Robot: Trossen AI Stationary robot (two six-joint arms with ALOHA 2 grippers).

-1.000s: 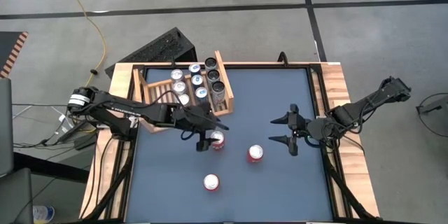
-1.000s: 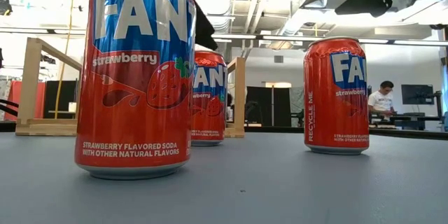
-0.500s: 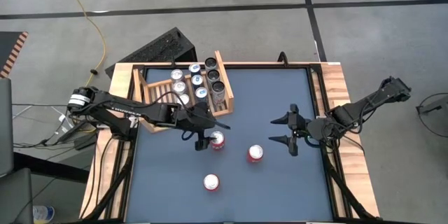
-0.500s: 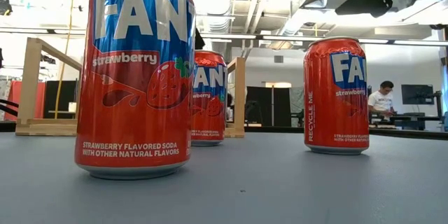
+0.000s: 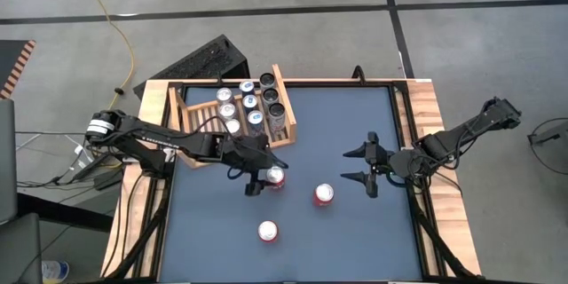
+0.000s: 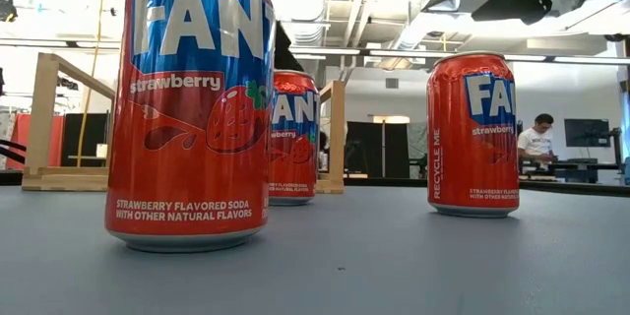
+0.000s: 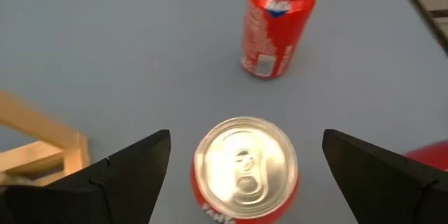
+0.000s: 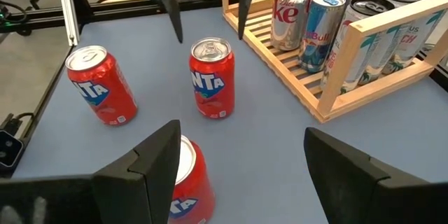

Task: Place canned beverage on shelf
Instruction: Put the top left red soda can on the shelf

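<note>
The left end effector (image 5: 258, 177) is hanging wide open over a red strawberry-soda can (image 7: 244, 171), one finger on either side and neither touching it. That can is standing upright on the blue-grey table (image 5: 355, 240), just off the open front of the light-wood slatted shelf (image 5: 282, 98), which is carrying three rows of upright cans. The right end effector (image 5: 365, 166) is waiting, partly open and holding nothing, near a second red can (image 5: 324, 194). A third red can (image 5: 268, 231) is standing nearer the table's front edge. In the low view, that can is blocking most of the left arm.
</note>
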